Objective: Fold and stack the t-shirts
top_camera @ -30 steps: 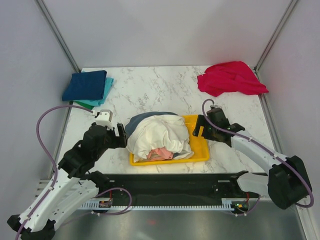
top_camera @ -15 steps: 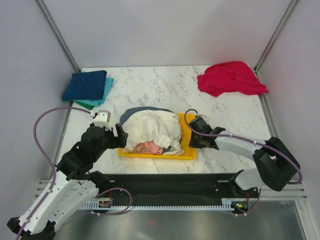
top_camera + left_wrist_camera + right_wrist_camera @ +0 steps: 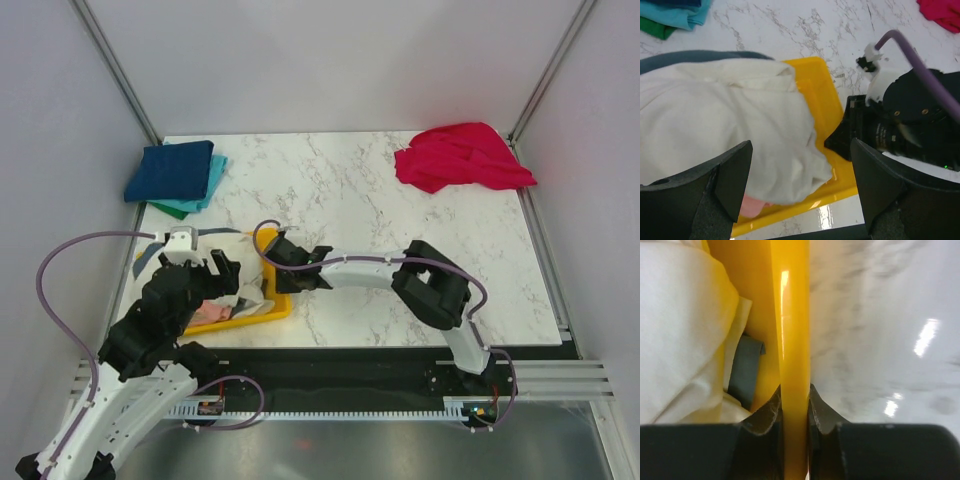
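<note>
A yellow tray [image 3: 262,312] piled with crumpled t-shirts sits at the near left of the table. On top lies a white shirt [image 3: 715,125], with a pink one [image 3: 752,206] and a grey-blue one [image 3: 690,54] under it. My right gripper [image 3: 792,407] is shut on the tray's right rim [image 3: 792,340], and the right arm reaches far across to the left [image 3: 282,262]. Hovering over the pile, my left gripper [image 3: 800,190] is open and holds nothing. A crumpled red shirt [image 3: 460,155] lies at the far right.
A folded stack of navy, teal and green shirts [image 3: 178,176] sits at the far left corner. The right arm's elbow [image 3: 432,285] stands over the near right part of the marble table [image 3: 350,190]. Frame posts rise at both far corners.
The right gripper closed on the tray's right rim and dragged the tray leftward, under the left gripper. The left arm shifted slightly left, its jaws still open.
</note>
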Robot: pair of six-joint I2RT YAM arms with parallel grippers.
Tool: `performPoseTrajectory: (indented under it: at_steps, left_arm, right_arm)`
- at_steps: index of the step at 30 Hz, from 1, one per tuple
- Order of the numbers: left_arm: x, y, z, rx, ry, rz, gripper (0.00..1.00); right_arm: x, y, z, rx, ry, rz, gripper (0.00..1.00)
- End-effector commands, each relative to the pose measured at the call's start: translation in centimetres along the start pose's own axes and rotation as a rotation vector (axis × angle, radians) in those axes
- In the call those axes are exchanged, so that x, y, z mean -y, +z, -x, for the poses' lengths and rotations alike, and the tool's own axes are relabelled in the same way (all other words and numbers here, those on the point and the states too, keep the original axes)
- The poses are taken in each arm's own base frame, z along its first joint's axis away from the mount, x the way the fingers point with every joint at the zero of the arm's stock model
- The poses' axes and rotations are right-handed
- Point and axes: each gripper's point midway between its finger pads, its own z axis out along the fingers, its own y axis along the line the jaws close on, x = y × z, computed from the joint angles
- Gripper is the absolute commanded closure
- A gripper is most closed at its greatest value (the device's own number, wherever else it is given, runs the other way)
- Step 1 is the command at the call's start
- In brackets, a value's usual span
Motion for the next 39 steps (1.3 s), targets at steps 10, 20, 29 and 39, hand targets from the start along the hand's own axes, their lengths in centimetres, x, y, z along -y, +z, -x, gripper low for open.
performPoseTrajectory:
  at_steps: [10, 20, 29, 39]
  left_arm:
    - [-2.5, -2.0, 2.7, 0.145, -0.082, 0.098, 0.13]
    - [-2.4, -1.6, 2.4, 0.123, -0.074, 0.100, 0.13]
    - [-2.3, -1.3, 2.2, 0.104, -0.065, 0.104, 0.14]
    - [-2.4, -0.9, 2.0, 0.086, -0.061, 0.112, 0.14]
  right_arm:
    - [-26.4, -6.3, -1.2, -0.129, 0.283, 1.058, 0.59]
    - [-21.8, -6.5, -0.3, -0.026, 0.157, 0.877, 0.13]
    - [-12.3, -9.1, 3.4, 0.137, -0.034, 0.327, 0.03]
    - [3.5, -13.7, 13.4, 0.302, 0.084, 0.126, 0.02]
